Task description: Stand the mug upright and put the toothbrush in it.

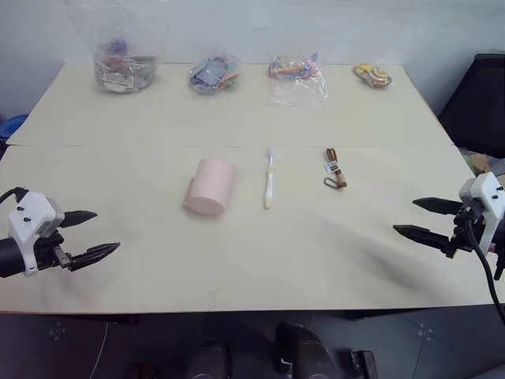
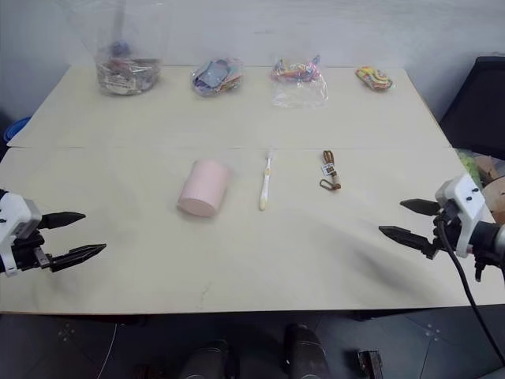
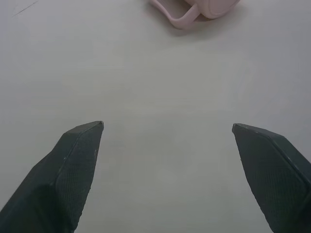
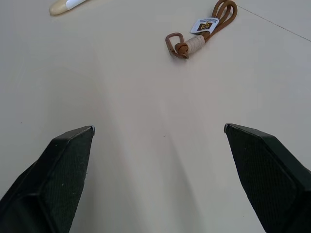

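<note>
Left gripper (image 1: 91, 234), right gripper (image 1: 418, 218): jaws wide, empty | mug (image 1: 210, 186) toppled | wrist view: handle (image 3: 176, 18)

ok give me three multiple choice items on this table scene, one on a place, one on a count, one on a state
1. What lies between the mug and the brown strap?
A. a spoon
B. the toothbrush
C. a plate

2. How many bags of items sit along the table's far edge?
A. one
B. two
C. four

3. How is the mug?
A. on its side
B. upright
C. held

Answers: 1 B, the toothbrush lies in the middle of the row. 2 C, four separate bags line the far edge. 3 A, its round side rests on the table, and both the left pincer and right pincer are open and apart from it.
</note>
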Controlling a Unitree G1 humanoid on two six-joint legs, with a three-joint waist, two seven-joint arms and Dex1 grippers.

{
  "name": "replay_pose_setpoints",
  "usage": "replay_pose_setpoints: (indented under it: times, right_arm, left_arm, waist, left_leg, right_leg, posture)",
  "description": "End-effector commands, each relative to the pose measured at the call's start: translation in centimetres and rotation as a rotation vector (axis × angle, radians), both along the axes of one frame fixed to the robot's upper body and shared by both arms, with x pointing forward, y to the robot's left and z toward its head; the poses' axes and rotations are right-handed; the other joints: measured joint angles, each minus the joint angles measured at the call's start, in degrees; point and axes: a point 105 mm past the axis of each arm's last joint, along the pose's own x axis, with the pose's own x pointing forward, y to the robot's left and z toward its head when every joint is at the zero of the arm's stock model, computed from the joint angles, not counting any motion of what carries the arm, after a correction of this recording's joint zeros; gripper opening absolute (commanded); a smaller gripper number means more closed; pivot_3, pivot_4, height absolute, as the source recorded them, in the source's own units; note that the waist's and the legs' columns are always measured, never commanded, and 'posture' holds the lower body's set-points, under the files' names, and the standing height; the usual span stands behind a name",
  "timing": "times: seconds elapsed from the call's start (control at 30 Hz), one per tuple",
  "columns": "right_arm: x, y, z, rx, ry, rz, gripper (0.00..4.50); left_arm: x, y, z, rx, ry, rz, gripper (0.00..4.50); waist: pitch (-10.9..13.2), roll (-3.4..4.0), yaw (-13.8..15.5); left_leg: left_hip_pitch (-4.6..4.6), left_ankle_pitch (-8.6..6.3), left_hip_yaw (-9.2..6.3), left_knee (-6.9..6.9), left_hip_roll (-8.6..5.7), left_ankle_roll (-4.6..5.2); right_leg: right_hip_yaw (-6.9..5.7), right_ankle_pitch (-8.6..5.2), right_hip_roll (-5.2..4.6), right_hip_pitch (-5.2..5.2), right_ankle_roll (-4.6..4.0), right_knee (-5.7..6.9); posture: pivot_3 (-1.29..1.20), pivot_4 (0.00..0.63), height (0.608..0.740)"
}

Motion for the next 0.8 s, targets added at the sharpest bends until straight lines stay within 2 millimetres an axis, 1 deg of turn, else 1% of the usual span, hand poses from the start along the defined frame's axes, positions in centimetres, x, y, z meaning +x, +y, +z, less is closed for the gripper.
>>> replay_pose_setpoints:
  times: [0.03,0.33,0.53,0.73,0.8]
  right_arm:
    - [-0.2,0.1,1.2,-0.001,-0.047,0.001,4.44]
    - [0.0,0.1,1.2,-0.004,-0.059,-0.02,4.44]
    - [-0.1,0.2,1.1,0.043,-0.026,-0.036,4.44]
    - [0.0,0.6,1.4,0.07,-0.038,-0.05,4.44]
    - [0.1,0.8,1.6,0.084,-0.047,-0.066,4.44]
  left_arm:
    - [0.0,-0.3,0.6,0.014,-0.03,-0.011,4.5]
    - [0.3,-0.2,0.7,-0.033,-0.034,0.037,4.5]
    - [0.7,-0.5,0.9,-0.082,-0.03,0.05,4.5]
    - [1.7,-1.8,2.3,-0.183,-0.065,0.03,4.5]
    - [1.9,-2.8,3.0,-0.227,-0.079,0.006,4.5]
  waist:
    - [0.0,0.0,0.0]
    - [0.0,0.0,0.0]
    - [0.0,0.0,0.1]
    - [0.0,0.0,0.1]
    - [0.0,0.0,0.0]
  left_leg:
    - [0.0,0.0,0.0,0.0,0.0,0.0]
    - [0.0,0.0,0.01,0.0,-0.01,0.0]
    - [0.0,0.0,0.01,0.01,-0.01,-0.01]
    - [0.01,0.01,0.01,0.02,-0.02,-0.02]
    - [0.0,0.01,0.01,0.04,-0.02,-0.02]
  right_leg:
    - [0.0,0.0,0.0,0.0,0.0,0.0]
    - [0.01,0.0,0.0,0.0,0.01,0.01]
    - [0.0,0.0,0.01,0.0,0.01,0.02]
    - [0.01,0.01,0.01,0.0,0.02,0.05]
    - [0.01,0.02,0.02,0.0,0.03,0.06]
  posture:
    - [0.0,0.15,0.74]
    - [0.0,0.15,0.74]
    - [0.0,0.15,0.74]
    - [0.0,0.15,0.74]
    - [0.0,0.15,0.74]
